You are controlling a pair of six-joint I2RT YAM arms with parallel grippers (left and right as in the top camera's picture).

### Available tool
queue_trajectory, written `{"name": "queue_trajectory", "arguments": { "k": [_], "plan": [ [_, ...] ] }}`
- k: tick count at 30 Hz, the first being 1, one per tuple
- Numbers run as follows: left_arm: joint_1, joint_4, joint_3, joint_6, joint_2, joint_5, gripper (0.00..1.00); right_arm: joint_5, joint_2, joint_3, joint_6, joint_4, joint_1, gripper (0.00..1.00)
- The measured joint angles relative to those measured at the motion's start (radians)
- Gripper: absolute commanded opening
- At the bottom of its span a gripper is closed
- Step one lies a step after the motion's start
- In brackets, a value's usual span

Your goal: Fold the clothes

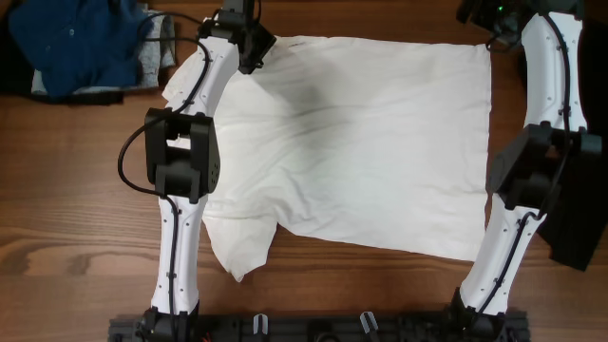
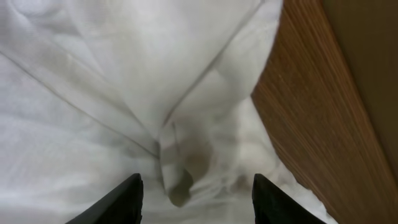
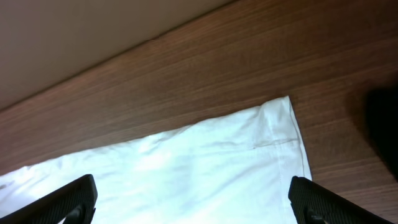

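The white T-shirt (image 1: 361,142) lay spread on the wooden table (image 1: 76,218) between the two arms, plain side up. Its body was mostly flat, one sleeve trailing toward the near left and some soft rumpling at the far left.

The left gripper (image 2: 198,198) was down at that far-left corner, close to the table's far edge. Its jaws stood part-way apart, straddling a raised ridge of cloth, with a gap showing on either side of the fold, so nothing was pinched. The right gripper (image 3: 193,208) hovered over the far-right hem corner (image 3: 283,115), jaws spread wide and holding nothing.

A crumpled blue garment (image 1: 81,43) sat at the far left and a black garment (image 1: 579,228) lay by the right edge, both clear of the shirt.

To my eye the shirt would handle as light, limp cotton. It would sag, drag and wrinkle if lifted from one point only. The sensible holds looked like the two far corners, taken together: the stitched hem on the right, and on the left a proper pinch of the seam or ridge rather than a single loose layer.
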Motion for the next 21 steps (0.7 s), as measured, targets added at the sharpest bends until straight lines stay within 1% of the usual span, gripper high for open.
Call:
{"name": "queue_trajectory", "arguments": {
  "k": [3, 5, 7, 10, 13, 17, 21],
  "plan": [
    [0.011, 0.007, 0.000, 0.000, 0.011, 0.010, 0.55, 0.000, 0.000, 0.000, 0.000, 0.005, 0.000, 1.00],
    [0.019, 0.009, 0.000, 0.000, 0.011, 0.015, 0.47, 0.000, 0.000, 0.000, 0.000, 0.006, 0.000, 0.99],
    [0.024, 0.010, 0.000, -0.002, 0.012, 0.019, 0.42, 0.000, 0.000, 0.000, 0.000, 0.009, 0.000, 0.99],
    [0.032, 0.010, 0.000, 0.000, 0.016, 0.019, 0.30, 0.000, 0.001, 0.000, -0.003, 0.029, 0.000, 0.99],
    [0.037, 0.010, 0.000, 0.000, 0.019, 0.021, 0.16, 0.008, 0.009, 0.000, -0.012, 0.051, 0.000, 0.99],
    [0.040, 0.010, 0.000, -0.005, 0.024, 0.021, 0.05, 0.016, 0.039, 0.000, -0.015, 0.061, 0.000, 1.00],
    [0.040, 0.011, 0.000, -0.003, 0.025, 0.021, 0.04, 0.025, 0.086, 0.000, -0.018, 0.077, 0.000, 0.99]
  ]
}}
